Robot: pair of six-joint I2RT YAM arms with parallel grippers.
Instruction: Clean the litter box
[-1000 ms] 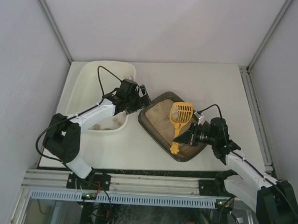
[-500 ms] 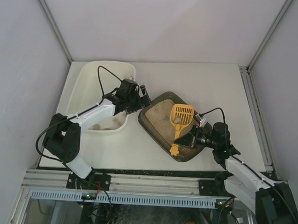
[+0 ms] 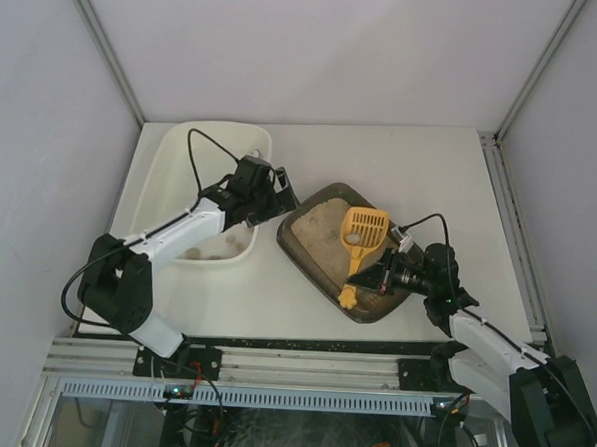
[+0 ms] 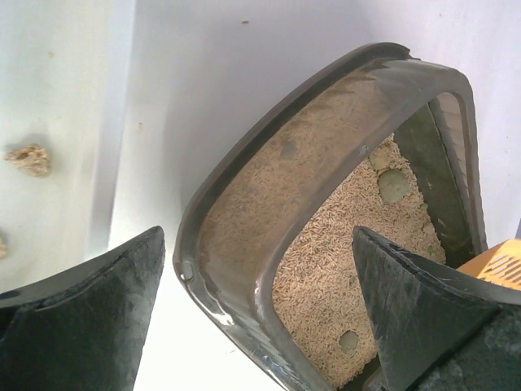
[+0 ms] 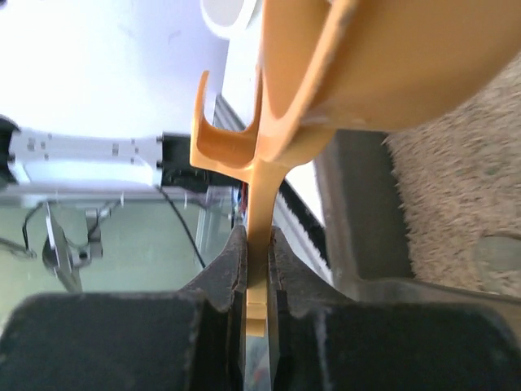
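Top external shows the litter box lying near the middle of the table, turned so its length runs from about 11 to 5 o'clock, with the white tub just beside it at 9 o'clock. The right gripper, at the box's 4 o'clock end, is clamped tight on the thin handle of the yellow scoop, whose slotted head points toward 12 o'clock over the litter. The head carries a greyish clump. The left gripper stands fully spread at the box's 10 o'clock corner, its fingers on either side of the rim and gripping nothing. Greyish clumps lie in the litter. The main risk, as I judge it, is that the box is not pinned, so a scoop pushed through the litter could shove it across the table. The pinch on the flat handle is also narrow and a loaded head might twist. Carrying toward 9 o'clock crosses the box rim, a strip of bare table and the tub wall, where litter could spill, and the left arm lies right in that path. Free room lies toward 12 and 2 o'clock, and the table's near edge is close behind the right wrist.
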